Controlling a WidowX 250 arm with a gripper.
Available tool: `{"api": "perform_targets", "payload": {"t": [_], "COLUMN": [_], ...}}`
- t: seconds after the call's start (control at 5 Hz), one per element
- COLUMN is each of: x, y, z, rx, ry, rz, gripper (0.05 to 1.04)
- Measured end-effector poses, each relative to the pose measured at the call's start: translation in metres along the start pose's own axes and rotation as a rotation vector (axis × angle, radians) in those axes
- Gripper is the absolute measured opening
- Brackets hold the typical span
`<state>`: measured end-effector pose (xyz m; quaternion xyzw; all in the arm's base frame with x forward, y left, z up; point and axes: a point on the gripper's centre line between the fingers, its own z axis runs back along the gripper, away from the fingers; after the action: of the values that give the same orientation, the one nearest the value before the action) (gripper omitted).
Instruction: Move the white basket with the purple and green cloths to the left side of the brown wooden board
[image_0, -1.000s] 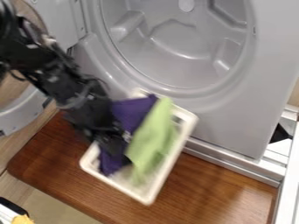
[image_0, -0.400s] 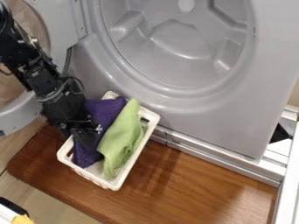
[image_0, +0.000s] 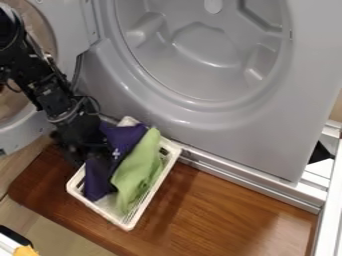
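The black gripper hangs at the left side of a white plastic basket, against a purple cloth whose folds hide its tips. The basket stands at a slant on the brown wooden board, close to the grey machine's base. Inside it, the purple cloth lies on the left and rises in a bunch beside the gripper. A light green cloth leans along its right side, partly touching the purple one.
A grey front-loading machine with an open drum rises behind the basket. Its round door hangs open at the left, behind the arm. A metal rail runs along the base. Something yellow is at the lower left corner.
The basket, with both cloths, has shifted left with the gripper, then tilted or settled slightly. The purple cloth has since bunched up over the gripper's tips.
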<state>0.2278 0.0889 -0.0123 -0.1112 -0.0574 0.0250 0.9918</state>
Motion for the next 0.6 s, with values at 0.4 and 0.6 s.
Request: {"api": "perform_targets", "payload": {"t": [0.4, 0.6], "x": [0.0, 0.001], "y": [0.0017, 0.0007], "z": [-0.005, -0.0051], "rx": [0.012, 0.018], "ry": [0.026, 0.03], "rz": [0.016, 0.022], "gripper": [1.012, 1.007]}}
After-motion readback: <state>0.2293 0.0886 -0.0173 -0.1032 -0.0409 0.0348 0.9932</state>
